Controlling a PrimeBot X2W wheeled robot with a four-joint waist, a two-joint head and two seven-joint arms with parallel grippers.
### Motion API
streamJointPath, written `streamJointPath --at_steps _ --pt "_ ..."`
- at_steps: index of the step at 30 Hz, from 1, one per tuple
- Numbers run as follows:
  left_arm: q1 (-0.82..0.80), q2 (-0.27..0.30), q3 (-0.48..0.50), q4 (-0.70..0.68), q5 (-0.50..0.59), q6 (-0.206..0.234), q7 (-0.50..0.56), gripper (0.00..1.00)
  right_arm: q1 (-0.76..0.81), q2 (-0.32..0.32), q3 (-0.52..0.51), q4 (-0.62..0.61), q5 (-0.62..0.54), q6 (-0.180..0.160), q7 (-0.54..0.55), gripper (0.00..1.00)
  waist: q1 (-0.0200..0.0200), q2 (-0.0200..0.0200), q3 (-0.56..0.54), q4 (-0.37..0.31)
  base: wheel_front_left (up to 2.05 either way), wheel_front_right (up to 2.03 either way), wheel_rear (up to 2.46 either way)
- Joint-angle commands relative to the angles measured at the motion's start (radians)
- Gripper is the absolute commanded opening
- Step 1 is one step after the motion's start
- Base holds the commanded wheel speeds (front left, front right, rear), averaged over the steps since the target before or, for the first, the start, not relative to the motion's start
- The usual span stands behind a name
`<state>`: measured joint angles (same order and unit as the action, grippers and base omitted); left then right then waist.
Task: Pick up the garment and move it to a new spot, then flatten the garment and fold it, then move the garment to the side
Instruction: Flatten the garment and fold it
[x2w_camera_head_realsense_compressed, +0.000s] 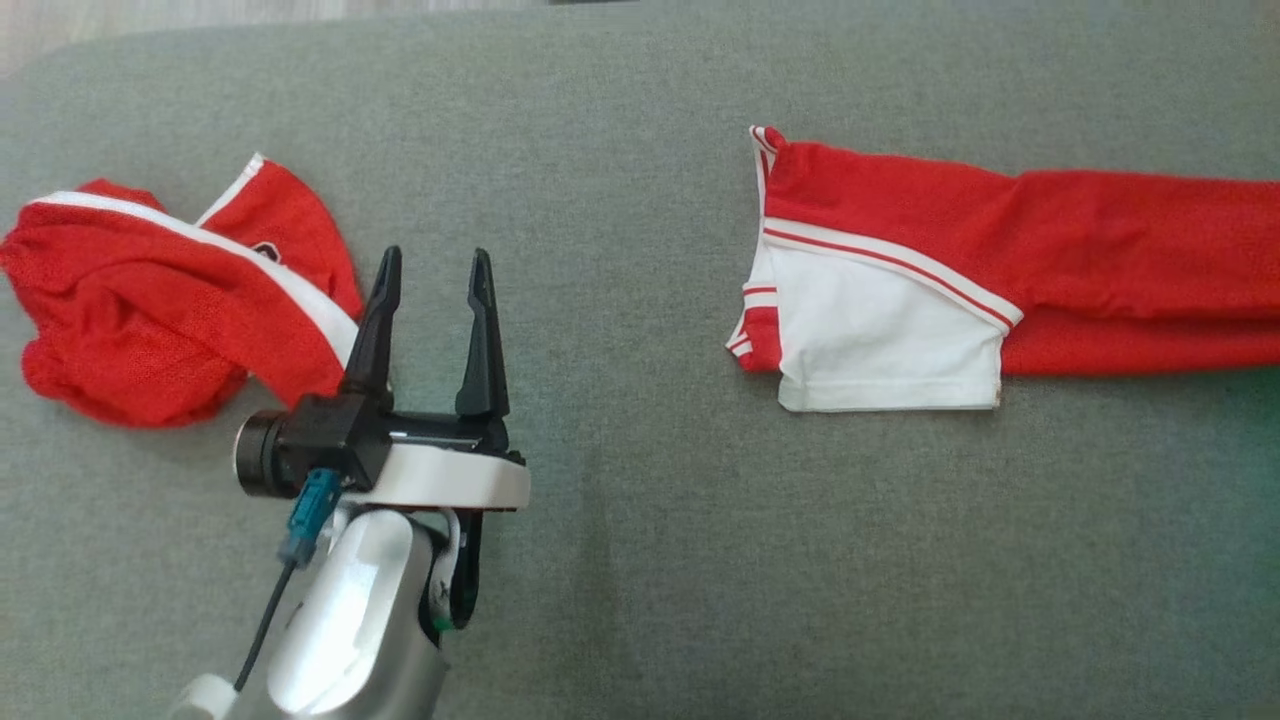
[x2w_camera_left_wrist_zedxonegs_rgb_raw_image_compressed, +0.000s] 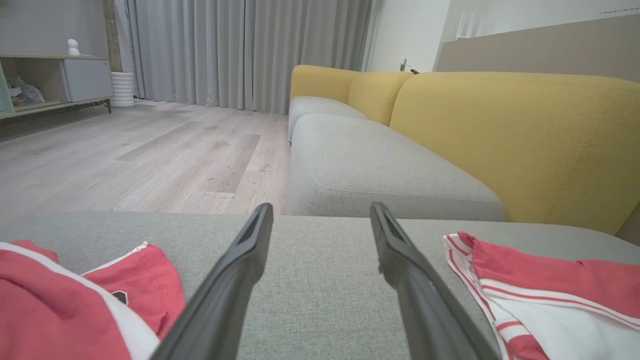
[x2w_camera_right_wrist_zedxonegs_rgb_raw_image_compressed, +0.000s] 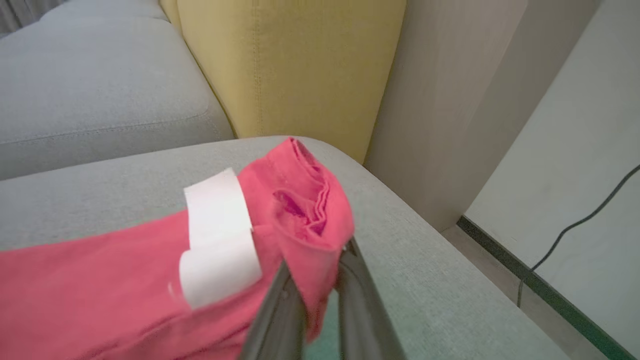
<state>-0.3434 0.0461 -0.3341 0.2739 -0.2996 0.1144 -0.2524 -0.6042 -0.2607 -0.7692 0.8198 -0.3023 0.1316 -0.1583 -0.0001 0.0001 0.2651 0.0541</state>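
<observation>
Closest to me, the left tool (x2w_camera_head_realsense_compressed: 436, 255) hangs low over the grey woven seat cushion (x2w_camera_head_realsense_compressed: 620, 560), its two long dark fingers spread wide with nothing between them (parked out of the other arm's way, I'd guess). Just beside its left finger lies a crumpled red mesh garment with a white stripe (x2w_camera_head_realsense_compressed: 130, 320), bunched and rumpled, seemingly waiting its turn. Well apart on the right lies the task's piece, a long red jersey garment with a white panel and thin striped trim (x2w_camera_head_realsense_compressed: 1000, 260), folded flat into a narrow band. At its right-hand end the right tool (x2w_camera_right_wrist_zedxonegs_rgb_raw_image_compressed: 320, 257) is pressed together on a thick wad of red hem, pinching several layers, likely to lift that end and fold it leftward over the rest. Beyond rise yellow padded sofa backs (x2w_camera_left_wrist_zedxonegs_rgb_raw_image_compressed: 500, 140), then pale wood floor (x2w_camera_left_wrist_zedxonegs_rgb_raw_image_compressed: 150, 150) and grey pleated curtains (x2w_camera_left_wrist_zedxonegs_rgb_raw_image_compressed: 225, 50)
</observation>
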Motion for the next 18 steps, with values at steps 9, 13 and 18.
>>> streamJointPath --at_steps 9,13,18 --pt "0.012 0.004 0.03 -0.021 -0.009 0.006 -0.009 1.0 -0.019 0.122 0.219 -0.122 0.084 -0.001 -0.036 0.0 0.0001 -0.0001 -0.084 0.022 0.0 0.0 0.0" --pt "0.024 0.004 0.031 -0.018 -0.009 0.005 -0.009 1.0 0.002 0.184 0.362 -0.179 0.136 -0.001 -0.03 0.0 0.0001 -0.0001 -0.116 0.032 0.0 0.0 0.0" --pt "0.032 0.004 0.027 -0.015 -0.008 0.004 -0.009 1.0 0.048 0.209 0.584 -0.222 0.233 -0.001 -0.009 0.0 0.0001 -0.0001 -0.139 0.052 0.0 0.0 0.0"
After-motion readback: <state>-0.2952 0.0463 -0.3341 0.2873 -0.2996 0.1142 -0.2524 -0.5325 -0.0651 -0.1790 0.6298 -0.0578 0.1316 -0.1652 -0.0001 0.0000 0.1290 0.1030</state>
